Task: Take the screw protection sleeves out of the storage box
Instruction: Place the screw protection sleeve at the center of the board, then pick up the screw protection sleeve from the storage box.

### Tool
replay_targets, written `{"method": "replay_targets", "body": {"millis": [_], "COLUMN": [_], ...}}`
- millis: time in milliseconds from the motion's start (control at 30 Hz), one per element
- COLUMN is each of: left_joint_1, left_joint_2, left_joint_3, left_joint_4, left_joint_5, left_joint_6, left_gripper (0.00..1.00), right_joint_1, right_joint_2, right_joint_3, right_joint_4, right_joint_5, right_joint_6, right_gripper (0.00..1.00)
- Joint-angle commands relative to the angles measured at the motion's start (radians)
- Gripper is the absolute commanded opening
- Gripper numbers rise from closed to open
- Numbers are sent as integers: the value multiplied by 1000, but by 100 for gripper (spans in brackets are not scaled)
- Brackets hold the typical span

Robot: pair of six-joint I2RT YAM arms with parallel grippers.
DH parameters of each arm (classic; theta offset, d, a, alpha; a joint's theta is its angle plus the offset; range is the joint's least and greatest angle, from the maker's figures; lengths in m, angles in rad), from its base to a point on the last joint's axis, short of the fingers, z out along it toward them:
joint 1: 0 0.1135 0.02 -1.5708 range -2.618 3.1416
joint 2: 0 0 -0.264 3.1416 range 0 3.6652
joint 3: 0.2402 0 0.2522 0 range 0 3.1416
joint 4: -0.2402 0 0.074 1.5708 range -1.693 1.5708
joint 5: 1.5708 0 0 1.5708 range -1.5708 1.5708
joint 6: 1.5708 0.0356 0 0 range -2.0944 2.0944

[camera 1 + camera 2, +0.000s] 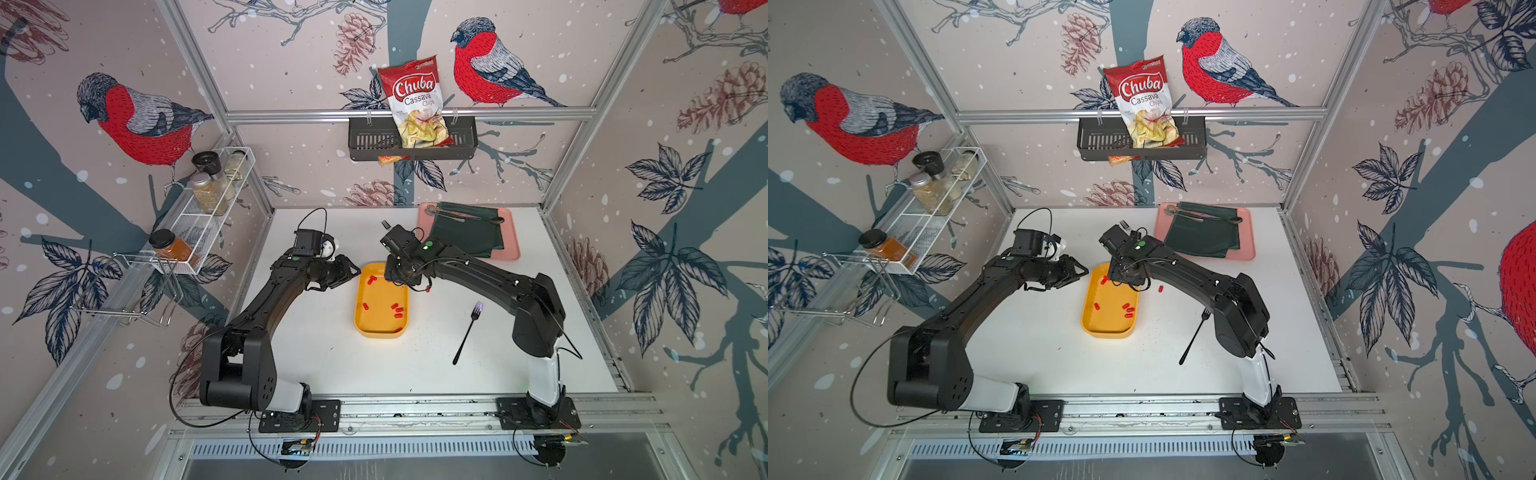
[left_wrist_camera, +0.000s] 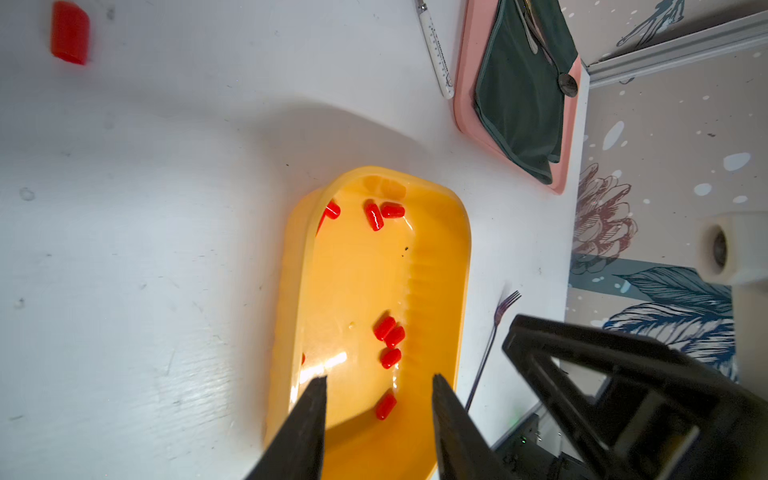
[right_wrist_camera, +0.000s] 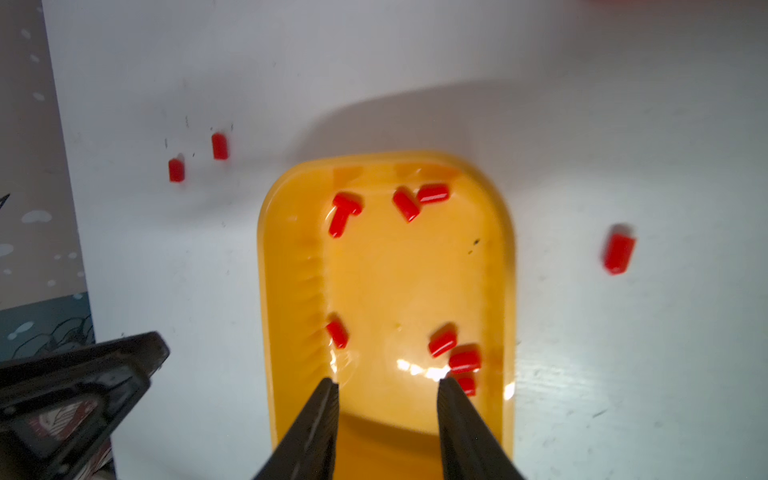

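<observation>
Basically, the box [image 1: 380,299] is glossy yellow-orange plastic, shallow, with rounded corners and low walls. It sits mid-table between the two arms. The sleeves [image 3: 432,193] are small, shiny red cylinders. Eight show inside the box in the right wrist view, loose in clusters at both ends. Others lie out on the table [image 1: 316,357]: two together off one side of the box and one off the opposite side.

The left claw [image 2: 379,379] is half spread and holds nothing, with its thin black wedge tips over one end of the box. The right claw [image 3: 386,382] is the same, half spread and holding nothing, over the box floor.

The table is matte white and scuffed. A slim dark fork [image 1: 468,332] lies right of the box. The flat pink tray [image 1: 513,249] at the far right holds a folded dark green cloth [image 1: 465,232] with cutlery on it.

The walls have bird and pinecone print and an aluminium frame. A black slotted basket [image 1: 365,141] on the back rail holds a chips bag [image 1: 417,104]. A white wire rack [image 1: 199,232] on the left wall holds jars [image 1: 208,195].
</observation>
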Motion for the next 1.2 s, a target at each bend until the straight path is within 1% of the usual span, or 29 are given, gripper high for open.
{"method": "replay_targets", "body": {"millis": [0, 100, 233, 433, 733, 933, 1167], "left_joint_1": [-20, -32, -35, -50, -72, -75, -80], "left_joint_2": [-42, -76, -125, -146, -151, -147, -140], "left_joint_3": [-59, -107, -156, -205, -257, -268, -268], "left_joint_4": [-49, -53, -20, 23, 66, 75, 78], "left_joint_5": [-133, -187, -207, -175, -130, -126, -119], "left_joint_6": [68, 83, 76, 67, 40, 44, 45], "left_gripper": [43, 42, 42, 42, 41, 41, 41], "right_joint_1": [35, 45, 41, 23, -5, -14, -22], "right_joint_2": [38, 46, 56, 99, 143, 168, 222], "right_joint_3": [14, -45, -65, -80, -73, -65, 4], "right_joint_4": [-111, -51, -30, -17, -16, -15, -58], "right_joint_5": [-61, -95, -92, -109, -82, -77, -58], "right_joint_6": [152, 206, 244, 259, 256, 251, 228], "right_gripper": [43, 41, 40, 38, 36, 35, 35]}}
